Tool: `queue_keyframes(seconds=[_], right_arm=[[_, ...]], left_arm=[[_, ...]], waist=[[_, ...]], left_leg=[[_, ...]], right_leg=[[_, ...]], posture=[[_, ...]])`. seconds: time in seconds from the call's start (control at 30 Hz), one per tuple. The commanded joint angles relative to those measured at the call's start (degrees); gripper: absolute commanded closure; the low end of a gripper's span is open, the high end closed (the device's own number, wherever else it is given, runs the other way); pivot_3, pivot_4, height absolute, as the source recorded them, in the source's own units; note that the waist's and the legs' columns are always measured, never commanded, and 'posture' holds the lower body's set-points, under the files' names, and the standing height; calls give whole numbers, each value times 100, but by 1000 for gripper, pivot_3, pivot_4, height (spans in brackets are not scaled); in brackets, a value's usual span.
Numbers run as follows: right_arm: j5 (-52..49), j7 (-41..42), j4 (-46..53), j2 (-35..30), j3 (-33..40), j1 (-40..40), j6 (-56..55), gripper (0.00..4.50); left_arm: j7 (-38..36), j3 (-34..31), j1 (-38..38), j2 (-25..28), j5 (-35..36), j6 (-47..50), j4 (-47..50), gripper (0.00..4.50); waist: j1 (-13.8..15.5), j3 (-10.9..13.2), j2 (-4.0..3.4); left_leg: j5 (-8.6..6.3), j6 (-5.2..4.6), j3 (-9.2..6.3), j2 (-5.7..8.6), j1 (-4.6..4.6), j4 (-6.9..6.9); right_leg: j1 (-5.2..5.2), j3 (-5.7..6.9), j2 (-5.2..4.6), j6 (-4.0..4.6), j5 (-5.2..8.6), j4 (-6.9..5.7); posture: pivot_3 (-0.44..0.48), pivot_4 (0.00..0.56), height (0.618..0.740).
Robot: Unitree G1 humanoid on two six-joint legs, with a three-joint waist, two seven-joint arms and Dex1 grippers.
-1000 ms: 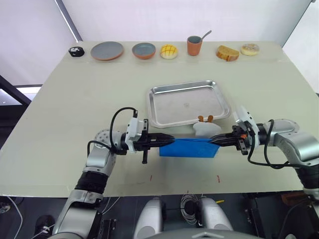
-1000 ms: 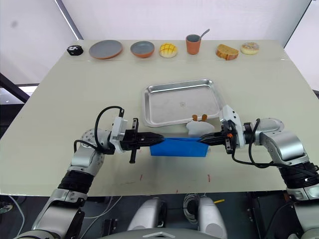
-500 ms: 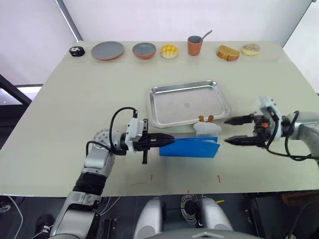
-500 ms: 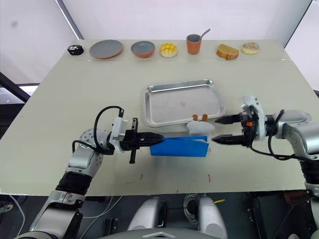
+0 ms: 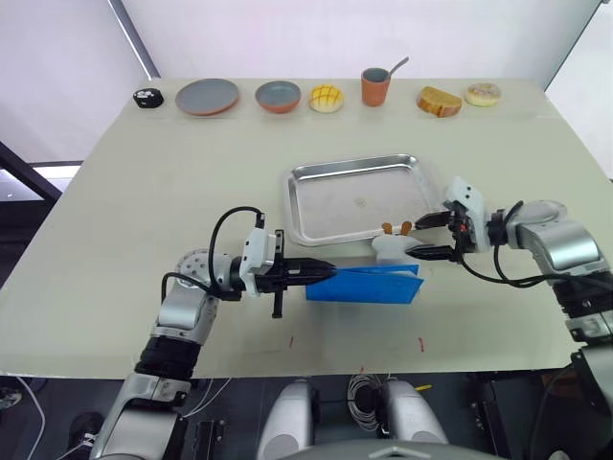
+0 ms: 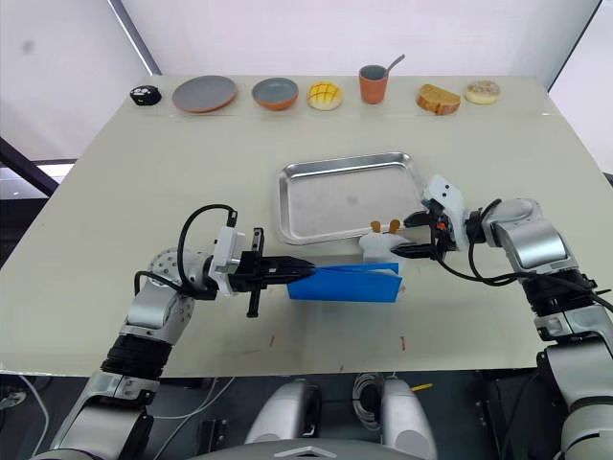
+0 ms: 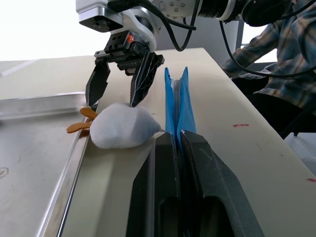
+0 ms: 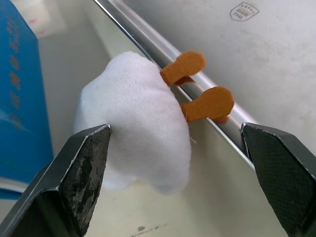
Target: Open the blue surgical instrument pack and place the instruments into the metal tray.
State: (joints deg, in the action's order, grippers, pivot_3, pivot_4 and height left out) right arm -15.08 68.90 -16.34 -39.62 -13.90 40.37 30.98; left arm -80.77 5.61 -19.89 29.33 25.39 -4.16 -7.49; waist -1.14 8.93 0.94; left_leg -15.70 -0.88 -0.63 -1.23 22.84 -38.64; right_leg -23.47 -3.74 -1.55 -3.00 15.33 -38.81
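The blue surgical instrument pack [image 5: 364, 285] stands on its long edge just in front of the metal tray [image 5: 362, 198]. My left gripper [image 5: 324, 270] is shut on the pack's left end [image 7: 176, 101]. My right gripper [image 5: 419, 239] is open at the pack's right end, one finger on each side of a small white wad with orange bits [image 8: 133, 118] that lies against the tray's near rim [image 8: 148, 44]. It touches neither the wad nor the pack. The tray holds nothing. The instruments are hidden.
Along the table's far edge stand a black object [image 5: 147, 97], a grey plate [image 5: 206, 97], a bowl [image 5: 278, 96], a bun [image 5: 326, 98], an orange cup with a spoon [image 5: 374, 86], bread [image 5: 439, 101] and a doughnut [image 5: 482, 94]. A person in a plaid shirt [image 7: 276, 64] sits beyond the table's edge.
My right gripper let go of the pack's right end and opened, swung out to the right, then came back around the white wad. My left gripper kept its hold.
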Motion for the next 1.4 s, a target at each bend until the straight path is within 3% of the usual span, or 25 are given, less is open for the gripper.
queue_keyframes(seconds=[0.03, 0.07, 0.1, 0.2, 0.3, 0.33, 0.43, 0.47, 0.87, 1.4], right_arm=[[161, 237, -27, 78, -170, 102, -97, 298], [170, 263, -24, 119, -198, 102, -91, 442], [180, 283, -24, 148, -211, 102, -90, 1121], [31, 523, 182, 131, -166, 69, 155, 1797], [35, 639, 269, 47, -168, 11, 233, 2798], [65, 651, 273, 29, -180, -18, 203, 3448], [125, 617, 269, 40, -179, -66, 182, 4001], [113, 561, 275, 63, -131, -78, 192, 4412], [-347, 475, 670, -347, 665, -490, 433, 4412], [-1593, -63, 1758, -1145, 2609, -1300, 1374, 4412]], left_arm=[[30, 8, 55, 88, -57, 54, 183, 4500], [33, 5, 57, 89, -58, 58, 183, 4500], [36, 4, 58, 90, -59, 62, 183, 4500], [41, 0, 69, 99, -60, 68, 191, 4500], [45, 0, 65, 101, -61, 67, 186, 4500], [48, 2, 57, 97, -64, 66, 180, 4500], [46, 9, 37, 85, -69, 60, 153, 4500], [37, 15, 29, 78, -73, 47, 132, 4500], [-13, 25, 54, 105, -97, 7, 99, 4500], [31, 32, 37, 154, -105, 135, 214, 4500]], waist=[[6, 0, 0], [11, 0, 0], [10, 0, 0], [11, 0, 0], [12, 0, 0], [12, 0, 0], [10, 0, 0], [8, 0, 0], [22, 0, 0], [21, 1, 0]], left_leg=[[0, 0, 0, 0, 0, 0], [0, 0, 0, 0, 0, 0], [0, 0, 0, 1, 0, 0], [0, 0, 0, 0, 0, 0], [0, 0, -1, 0, 0, 0], [0, 0, 0, 0, 0, 0], [0, 0, -1, 1, 0, 0], [0, 0, -2, 0, 0, 0], [0, 0, 0, 1, 1, 0], [0, 0, 1, 1, 1, 0]], right_leg=[[0, 0, 0, 0, 0, 0], [0, 0, 0, 0, 0, 0], [0, 0, 0, 0, 0, 0], [0, 0, 0, 0, 0, 0], [0, 0, 0, 0, 0, 0], [0, 0, -1, 0, 0, 0], [0, 0, 0, 0, 0, 0], [0, 1, 0, 0, 0, 0], [0, 0, -1, 0, 0, 1], [1, -2, -1, -1, 0, 0]], posture=[[0, 150, 740], [0, 150, 740], [0, 150, 740], [0, 150, 740], [0, 150, 740], [0, 150, 740], [0, 150, 740], [0, 150, 740], [0, 150, 740], [0, 150, 740]])
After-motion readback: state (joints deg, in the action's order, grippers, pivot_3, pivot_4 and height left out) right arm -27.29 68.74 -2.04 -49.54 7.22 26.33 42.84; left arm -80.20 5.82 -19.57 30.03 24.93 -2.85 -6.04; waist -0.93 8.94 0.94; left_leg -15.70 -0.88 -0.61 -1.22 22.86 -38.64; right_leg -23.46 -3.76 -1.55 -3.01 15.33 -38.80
